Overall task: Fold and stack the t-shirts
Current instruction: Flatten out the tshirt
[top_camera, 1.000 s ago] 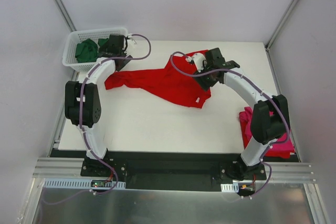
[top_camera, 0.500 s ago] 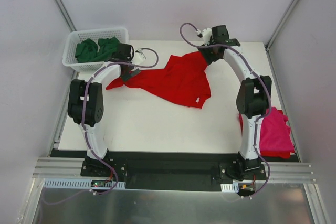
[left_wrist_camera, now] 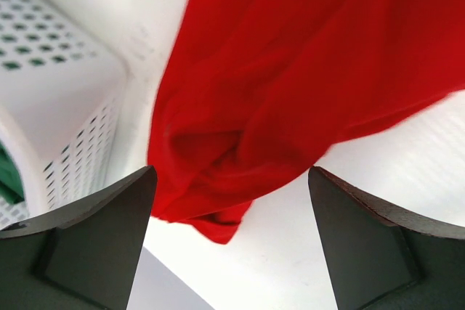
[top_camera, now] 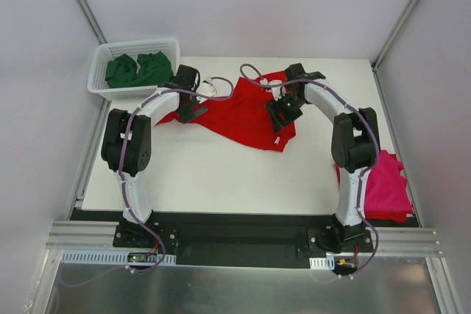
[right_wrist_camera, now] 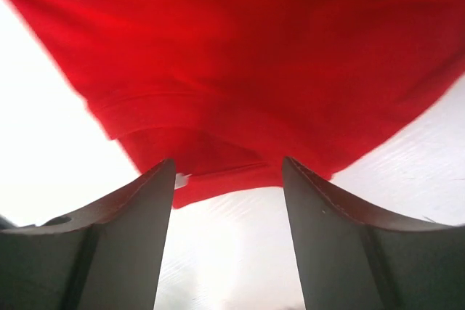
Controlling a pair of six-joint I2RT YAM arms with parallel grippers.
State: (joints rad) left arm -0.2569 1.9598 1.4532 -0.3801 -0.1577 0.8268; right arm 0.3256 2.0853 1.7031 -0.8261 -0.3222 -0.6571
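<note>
A bright red t-shirt [top_camera: 243, 112] lies crumpled across the back middle of the table. My left gripper [top_camera: 194, 110] hovers over its left end, open, and the left wrist view shows the bunched red shirt [left_wrist_camera: 290, 70] ahead of the empty gripper [left_wrist_camera: 232, 252]. My right gripper [top_camera: 280, 117] hangs over the shirt's right part, also open. In the right wrist view the red shirt's hem [right_wrist_camera: 240, 172] lies just beyond the gripper [right_wrist_camera: 227, 245], with nothing between the fingers. A magenta-pink t-shirt [top_camera: 384, 189] lies folded at the table's right edge. Dark green t-shirts [top_camera: 136, 70] sit in the basket.
The white lattice basket [top_camera: 98, 73] stands at the back left corner, close to my left arm; its wall [left_wrist_camera: 58, 99] fills the left of the left wrist view. Bare white table [top_camera: 221, 174] stretches in front of the red shirt. Enclosure walls rise on three sides.
My left gripper has moved right from the basket to the red shirt's left end. My right arm swung up to the back edge, then came down over the shirt's right part.
</note>
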